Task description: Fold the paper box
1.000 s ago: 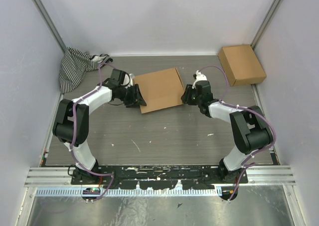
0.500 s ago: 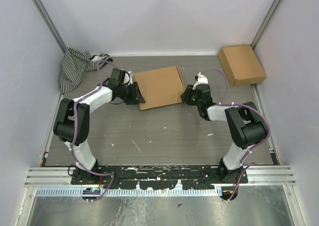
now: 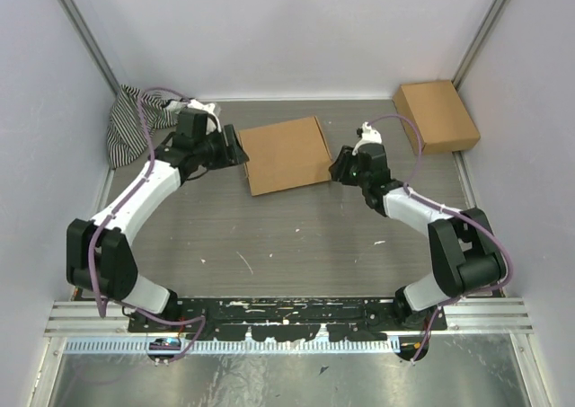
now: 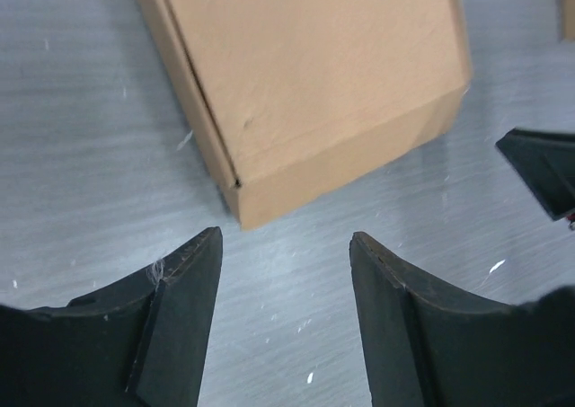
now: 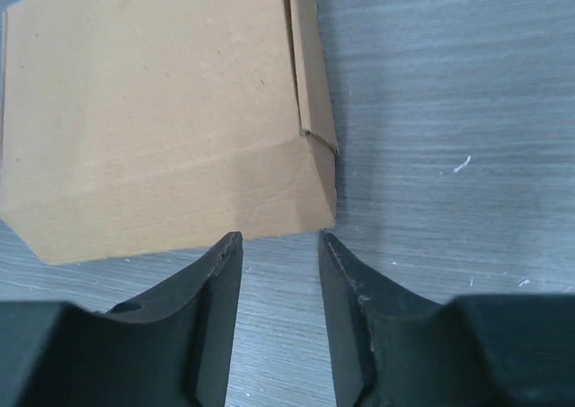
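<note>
The paper box (image 3: 286, 154) lies shut as a shallow brown cardboard box on the grey table, a little skewed. My left gripper (image 3: 235, 146) hovers just off its left side, open and empty. In the left wrist view the box's corner (image 4: 314, 75) sits just beyond the spread fingers of that gripper (image 4: 286, 241). My right gripper (image 3: 337, 167) is at the box's right side, open with nothing between its fingers. In the right wrist view the box's side wall (image 5: 162, 110) lies right in front of that gripper (image 5: 279, 238), and the tips are very close to its lower corner.
A smaller ready-made brown box (image 3: 436, 116) stands at the back right by the wall. A black-and-white striped cloth (image 3: 135, 119) is bunched in the back left corner. Pale walls close the table in on three sides.
The left gripper has opened wider. The left arm has drawn back and up, away from the box's left edge. The box has shifted slightly toward the back.
</note>
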Robot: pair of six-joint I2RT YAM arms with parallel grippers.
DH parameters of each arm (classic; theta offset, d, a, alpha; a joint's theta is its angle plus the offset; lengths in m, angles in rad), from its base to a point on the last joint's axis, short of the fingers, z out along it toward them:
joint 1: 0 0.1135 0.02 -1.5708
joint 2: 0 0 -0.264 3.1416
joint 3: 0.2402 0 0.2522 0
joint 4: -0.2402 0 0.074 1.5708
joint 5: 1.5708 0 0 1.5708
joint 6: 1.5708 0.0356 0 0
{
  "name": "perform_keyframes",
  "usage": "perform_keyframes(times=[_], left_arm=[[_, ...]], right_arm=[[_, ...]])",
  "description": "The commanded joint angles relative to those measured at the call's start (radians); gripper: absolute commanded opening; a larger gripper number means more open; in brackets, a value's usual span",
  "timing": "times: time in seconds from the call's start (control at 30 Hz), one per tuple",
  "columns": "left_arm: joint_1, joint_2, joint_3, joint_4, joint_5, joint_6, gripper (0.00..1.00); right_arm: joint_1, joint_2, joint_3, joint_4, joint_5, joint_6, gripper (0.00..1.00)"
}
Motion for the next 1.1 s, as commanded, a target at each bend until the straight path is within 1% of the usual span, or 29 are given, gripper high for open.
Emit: perform_keyframes(times=[0.0,0.07,0.1,0.13,0.3,0.43,0.5,0.67,0.83,0.97,1.07], left_arm=[[-0.002,0.05,0.106,0.069,-0.007,-0.008,0.65],[-0.007,0.165,0.227,0.062,0.047,-0.018,0.62],[-0.013,0.229,0.295,0.052,0.074,-0.02,0.61],[-0.024,0.295,0.354,0.048,0.084,-0.018,0.6],[-0.094,0.55,0.566,0.068,0.074,-0.005,0.6],[-0.132,0.687,0.703,0.042,0.075,0.0,0.6],[-0.151,0.728,0.74,0.018,0.078,0.011,0.61],[-0.185,0.765,0.744,-0.015,0.069,0.032,0.6],[-0.186,0.802,0.745,-0.07,0.1,0.041,0.49],[-0.187,0.83,0.753,-0.104,0.118,0.054,0.46],[-0.186,0.856,0.769,-0.123,0.138,0.057,0.45]], right_arm=[[0.005,-0.002,0.162,-0.248,-0.002,-0.033,0.37],[0.006,0.04,0.224,-0.329,-0.029,-0.038,0.15],[0.008,0.046,0.227,-0.333,-0.034,-0.036,0.05],[0.008,0.047,0.219,-0.334,-0.034,-0.032,0.01],[0.012,0.079,0.231,-0.372,-0.04,-0.027,0.01],[0.016,0.126,0.251,-0.399,-0.038,-0.033,0.01],[0.02,0.149,0.261,-0.408,-0.035,-0.036,0.01],[0.021,0.223,0.284,-0.394,-0.02,-0.042,0.01],[0.021,0.336,0.359,-0.34,-0.023,-0.04,0.01],[0.022,0.419,0.432,-0.281,-0.05,-0.026,0.01],[0.022,0.443,0.437,-0.19,-0.06,-0.006,0.01]])
